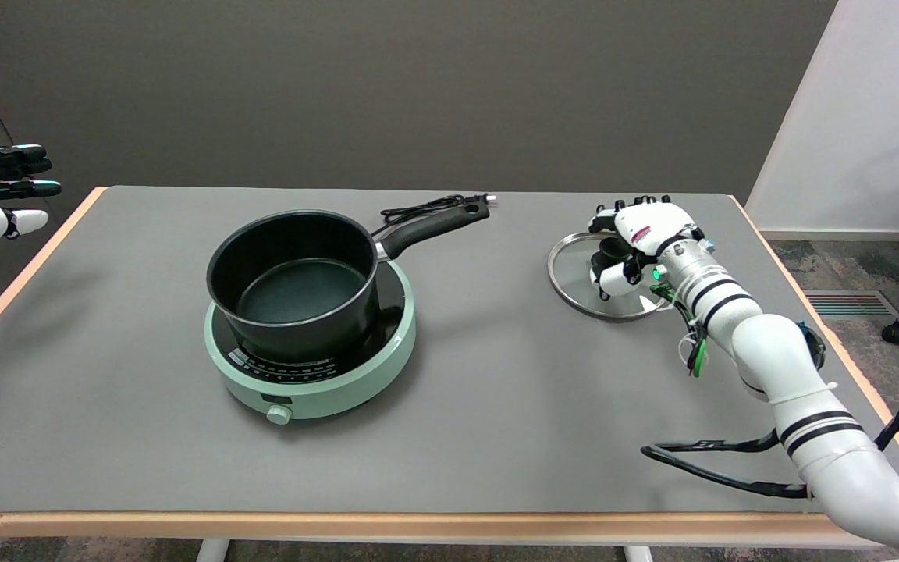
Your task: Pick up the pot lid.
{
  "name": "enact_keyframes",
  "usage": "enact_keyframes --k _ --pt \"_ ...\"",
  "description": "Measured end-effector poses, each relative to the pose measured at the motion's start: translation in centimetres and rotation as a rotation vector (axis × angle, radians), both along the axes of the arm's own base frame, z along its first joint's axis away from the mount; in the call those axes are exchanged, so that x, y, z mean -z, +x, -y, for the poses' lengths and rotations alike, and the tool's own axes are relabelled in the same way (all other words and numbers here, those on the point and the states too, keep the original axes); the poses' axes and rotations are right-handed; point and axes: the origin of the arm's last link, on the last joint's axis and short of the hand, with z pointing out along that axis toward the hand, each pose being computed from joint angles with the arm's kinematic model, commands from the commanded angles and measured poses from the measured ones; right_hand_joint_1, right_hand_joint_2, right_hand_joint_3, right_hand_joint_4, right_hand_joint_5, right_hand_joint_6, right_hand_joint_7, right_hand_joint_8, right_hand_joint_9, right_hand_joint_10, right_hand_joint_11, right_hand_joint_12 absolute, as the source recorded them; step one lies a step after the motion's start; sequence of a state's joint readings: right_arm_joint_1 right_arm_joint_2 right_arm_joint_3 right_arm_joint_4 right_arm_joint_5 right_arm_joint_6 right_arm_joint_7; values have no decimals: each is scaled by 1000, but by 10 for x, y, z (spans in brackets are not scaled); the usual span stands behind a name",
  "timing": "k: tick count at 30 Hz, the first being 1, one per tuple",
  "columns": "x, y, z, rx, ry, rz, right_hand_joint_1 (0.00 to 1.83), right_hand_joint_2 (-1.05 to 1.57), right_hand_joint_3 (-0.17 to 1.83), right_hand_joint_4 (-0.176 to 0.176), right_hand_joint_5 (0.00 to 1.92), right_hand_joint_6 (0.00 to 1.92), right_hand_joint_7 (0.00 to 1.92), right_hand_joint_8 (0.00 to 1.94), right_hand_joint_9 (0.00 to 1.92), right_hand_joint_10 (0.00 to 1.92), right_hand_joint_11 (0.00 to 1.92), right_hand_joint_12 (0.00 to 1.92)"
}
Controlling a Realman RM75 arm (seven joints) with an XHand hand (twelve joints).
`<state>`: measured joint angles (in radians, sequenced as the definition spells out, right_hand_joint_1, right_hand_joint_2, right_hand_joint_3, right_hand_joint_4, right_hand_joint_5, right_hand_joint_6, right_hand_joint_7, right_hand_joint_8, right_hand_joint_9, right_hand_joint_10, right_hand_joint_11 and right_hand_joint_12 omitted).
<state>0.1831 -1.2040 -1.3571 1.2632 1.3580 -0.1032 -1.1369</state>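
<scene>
hovering my right hand (637, 238) over the pot lid (574, 275), well right of the pot (293, 285), i saw its fingers curled about the knob (613, 248); whether they gripped it i couldn't tell.

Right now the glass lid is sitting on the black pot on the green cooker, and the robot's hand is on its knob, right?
Not quite. The head view shows the pot lid lying on the table, right of the open pot; the right hand is at its knob.

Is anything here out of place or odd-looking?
Only mildly: the pot lid lies on the table, well right of its open pot on the green cooker. The right hand is over its knob. Nothing looks spilled or broken.
</scene>
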Motion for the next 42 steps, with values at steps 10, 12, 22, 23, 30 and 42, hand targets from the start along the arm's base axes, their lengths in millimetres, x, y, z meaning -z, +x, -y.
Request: enact_keyframes --k 10,12,22,23,30,42 --pt "-3 -1 3 11 -4 -15 813 666 902 119 552 349 605 283 633 392 418 648" --pt "-4 -1 4 13 -5 -18 813 666 901 118 552 351 606 283 636 395 418 649" --pt "-7 -1 7 22 -9 -31 814 672 896 133 567 384 631 276 651 409 425 659" --pt "-8 -1 7 23 -9 -32 815 673 895 136 570 389 635 275 653 410 427 661" --pt "-10 -3 8 30 -13 -34 809 679 889 142 584 411 663 285 666 418 432 666" --pt "-13 -7 8 45 -21 -34 785 726 841 144 633 572 751 370 711 461 451 666"
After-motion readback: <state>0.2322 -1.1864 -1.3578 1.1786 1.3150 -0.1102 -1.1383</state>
